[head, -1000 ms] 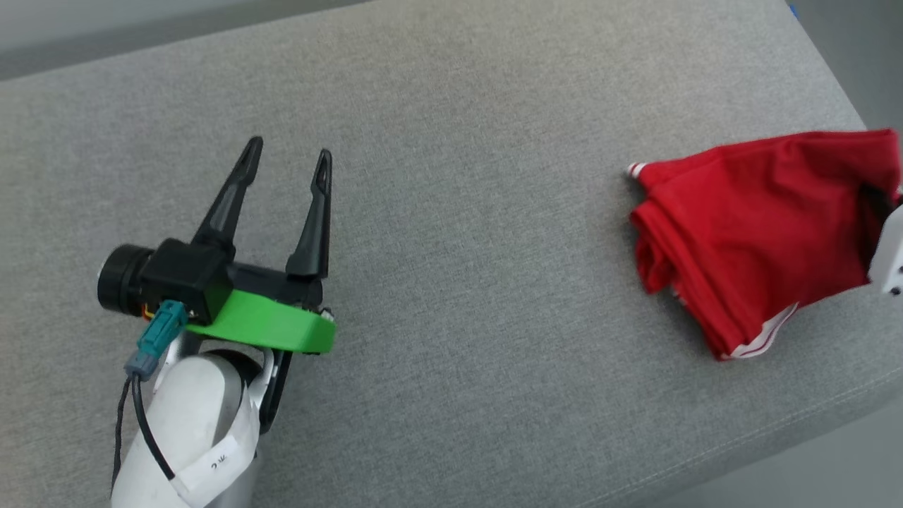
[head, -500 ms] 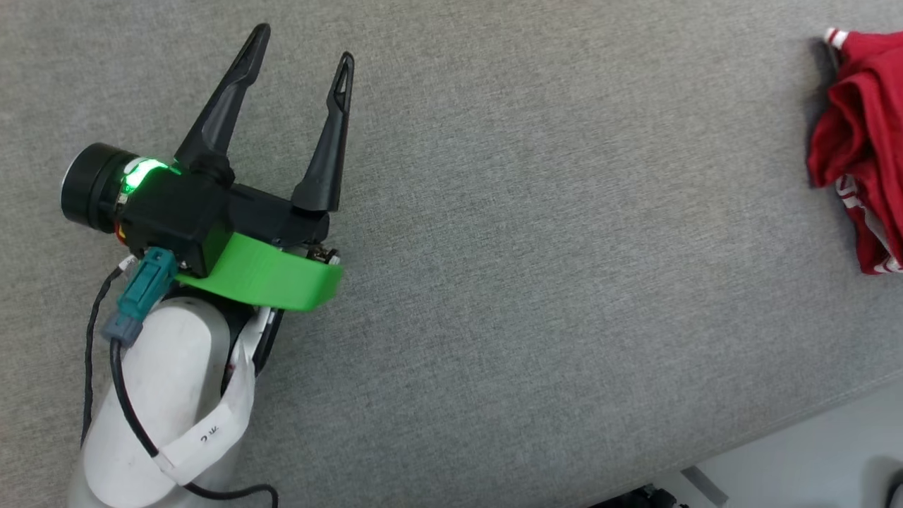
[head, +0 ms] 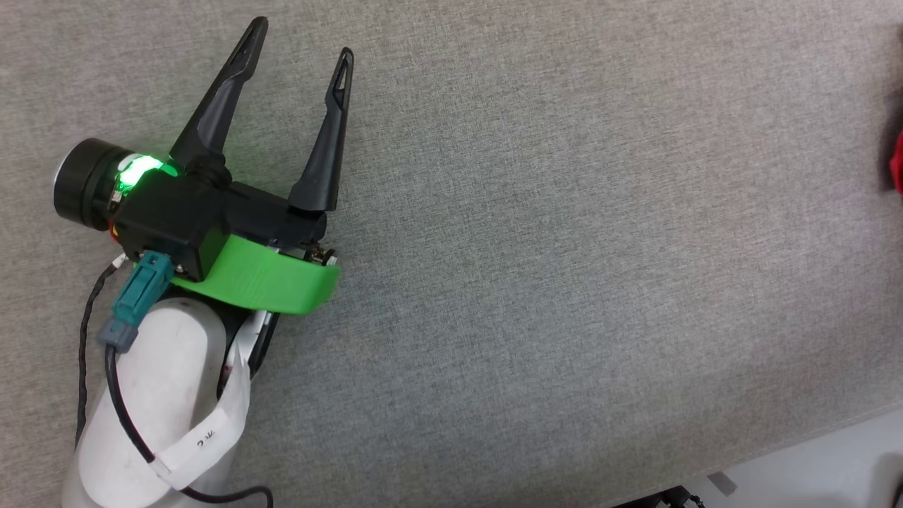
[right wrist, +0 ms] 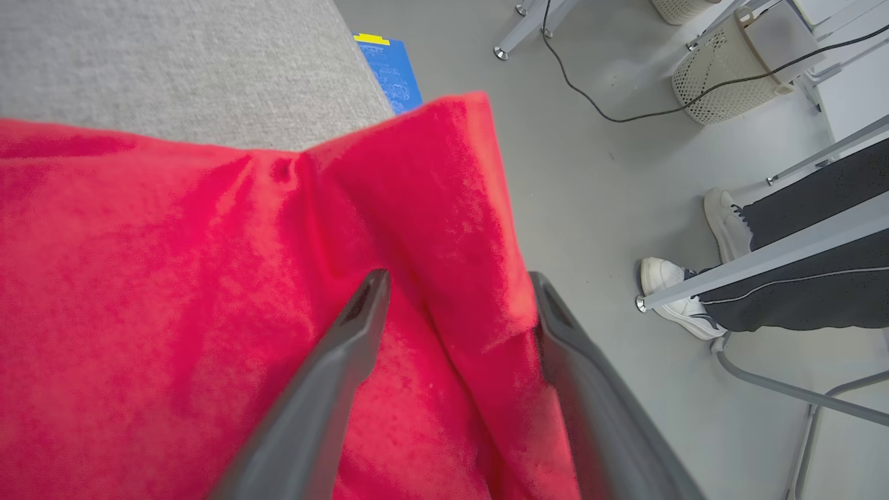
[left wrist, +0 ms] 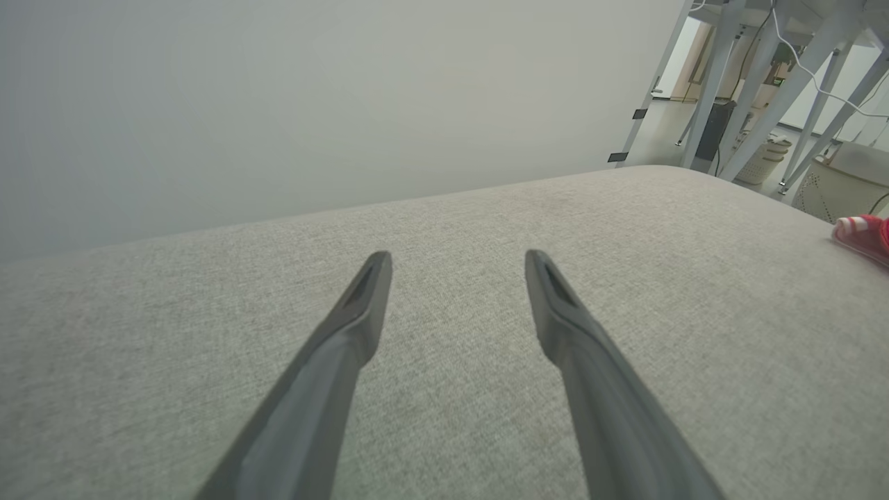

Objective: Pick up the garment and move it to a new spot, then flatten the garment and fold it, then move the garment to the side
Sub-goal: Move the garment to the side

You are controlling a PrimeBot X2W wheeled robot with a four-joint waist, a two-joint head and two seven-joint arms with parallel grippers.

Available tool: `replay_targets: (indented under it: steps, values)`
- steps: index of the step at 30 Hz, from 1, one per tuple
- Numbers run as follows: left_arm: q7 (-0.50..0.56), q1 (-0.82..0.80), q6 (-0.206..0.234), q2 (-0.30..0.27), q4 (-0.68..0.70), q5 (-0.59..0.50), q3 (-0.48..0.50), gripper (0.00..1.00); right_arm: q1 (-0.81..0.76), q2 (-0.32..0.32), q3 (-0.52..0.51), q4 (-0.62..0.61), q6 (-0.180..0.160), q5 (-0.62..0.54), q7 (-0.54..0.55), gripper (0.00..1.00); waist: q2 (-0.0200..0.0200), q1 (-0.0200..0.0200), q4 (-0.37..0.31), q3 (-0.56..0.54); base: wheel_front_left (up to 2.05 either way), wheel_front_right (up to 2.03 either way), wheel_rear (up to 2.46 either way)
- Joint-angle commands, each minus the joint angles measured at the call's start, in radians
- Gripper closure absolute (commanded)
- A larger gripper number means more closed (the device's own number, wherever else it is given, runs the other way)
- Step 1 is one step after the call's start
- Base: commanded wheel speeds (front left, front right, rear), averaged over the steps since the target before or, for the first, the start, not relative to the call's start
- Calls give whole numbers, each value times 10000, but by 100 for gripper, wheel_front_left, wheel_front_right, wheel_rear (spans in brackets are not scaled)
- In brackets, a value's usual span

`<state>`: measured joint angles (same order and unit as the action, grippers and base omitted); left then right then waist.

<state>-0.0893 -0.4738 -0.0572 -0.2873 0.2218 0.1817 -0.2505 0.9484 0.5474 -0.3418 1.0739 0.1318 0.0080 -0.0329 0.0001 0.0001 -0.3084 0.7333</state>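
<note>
Just a sliver of the red garment (head: 897,166) peeks in at the head view's right edge, and its striped trim (left wrist: 863,233) shows far right in the left wrist view. Up close in the right wrist view, the red cloth (right wrist: 173,292) lies bunched on the grey cushion near its end. My right gripper (right wrist: 458,278) stands open with a raised fold of that cloth between its fingers. Far to the left over bare cushion, my left gripper (head: 302,41) is open and holds nothing; its two fingers (left wrist: 361,305) are spread wide.
The grey upholstered bench (head: 536,233) ends at a front edge at the lower right, with pale floor (head: 832,458) beyond. Past the bench end there are a blue sheet (right wrist: 392,69), a wicker bin (right wrist: 729,69), a cable, metal legs and a person's white shoes (right wrist: 677,298).
The head camera has swung left and down, so the garment has slid from right of centre to the frame's right edge. The left gripper stays open and looms larger.
</note>
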Motion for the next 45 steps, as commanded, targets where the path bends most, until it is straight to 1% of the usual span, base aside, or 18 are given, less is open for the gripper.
replay_targets:
  steps: [1, 6, 9, 13, 14, 16, 21, 25, 31, 36, 39, 45]
  values:
    - [-120, -8, 42, -27, -136, 64, 33, 0, 141, 59, -233, 84, -11, -287, -320, 0, -1, -1, 73, -166, 0, 0, 0]
    - [-520, 285, 79, 156, -580, 270, -38, 0, -167, 232, -1163, -34, -11, -1402, -1592, 0, -1, -1, 280, -779, 0, 0, 0]
    - [-812, 477, 114, 298, -923, 413, -66, 0, -474, 195, -1563, -275, -11, -1777, -2039, 0, -1, -1, 464, -1299, 0, 0, 0]
    - [-1119, 843, 228, 488, -1378, 616, -33, 0, -1025, 23, -1691, -702, -11, -1846, -2257, 0, -1, -1, 676, -2069, 0, 0, 0]
    - [-1166, 928, 258, 532, -1472, 662, -22, 0, -1154, -25, -1692, -767, -11, -1730, -2269, 0, -1, -1, 728, -2218, 0, 0, 0]
    - [-1288, 1109, 323, 639, -1675, 763, 12, 0, -1532, -154, -1564, -1293, -11, -1405, -2280, 0, -1, -1, 845, -2586, 0, 0, 0]
    - [-1501, 1641, 494, 897, -2130, 1007, 116, 0, -3141, -751, -1085, -3006, -11, -166, -2286, 0, -1, -1, 1170, -3481, 0, 0, 0]
    - [-1605, 2030, 547, 1079, -2445, 1196, 189, 0, -4429, -1336, -842, -4280, -11, 390, -2287, 0, -1, -1, 1492, -4069, 0, 0, 0]
    - [-1681, 2427, 524, 1390, -2919, 1369, 150, 0, -5900, -2510, -498, -5942, -11, 482, -2287, 0, -1, -1, 2071, -4749, 0, 0, 0]
    - [-1711, 2734, 536, 1594, -3264, 1502, 267, 0, -6777, -3559, -56, -7116, -11, 219, -2157, 0, -1, -1, 2520, -5227, 0, 0, 0]
    - [-1719, 2900, 523, 1692, -3443, 1544, 370, 0, -7309, -4185, 226, -8054, -11, 79, -1935, 0, -1, -1, 2861, -5508, 0, 0, 0]
    - [-1723, 3318, 518, 1768, -3582, 1487, 765, 0, -8399, -4688, 1151, -9822, -11, 332, -1293, 0, -1, -1, 3369, -6000, 0, 0, 0]
